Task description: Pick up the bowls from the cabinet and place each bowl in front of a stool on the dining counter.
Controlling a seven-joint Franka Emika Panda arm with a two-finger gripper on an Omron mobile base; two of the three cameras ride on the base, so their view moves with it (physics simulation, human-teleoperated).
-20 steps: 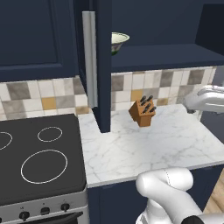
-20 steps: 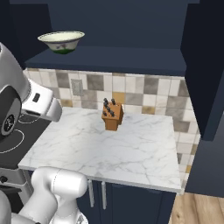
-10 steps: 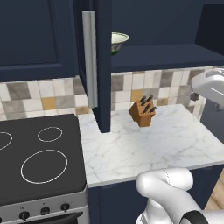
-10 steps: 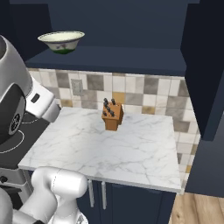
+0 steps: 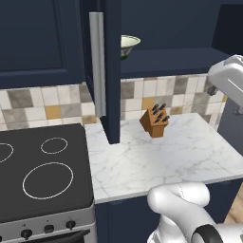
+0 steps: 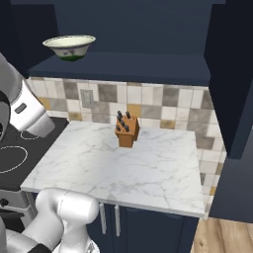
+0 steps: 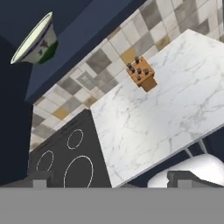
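A cream bowl (image 6: 69, 47) with a green pattern and dark green foot stands upright on the open shelf of the navy cabinet (image 6: 128, 68). The same bowl (image 5: 128, 45) peeks out behind the opened cabinet door (image 5: 112, 71), which has a long silver handle (image 5: 96, 61). In the hand view the bowl (image 7: 35, 40) sits far off at the upper left, tilted by the camera's roll. My gripper (image 7: 109, 178) is open, its fingertips (image 7: 40, 178) wide apart with nothing between them, well away from the bowl. The dining counter and stools are out of view.
A marble worktop (image 5: 166, 156) with a tiled backsplash lies below the shelf and carries a wooden knife block (image 5: 154, 122). A black stovetop (image 5: 42, 175) adjoins it on the left. My arm's white link (image 5: 228, 76) hangs over the worktop's right end.
My arm's link has risen a little over the right end of the worktop. The bowl, the cabinet door and the knife block have stayed put.
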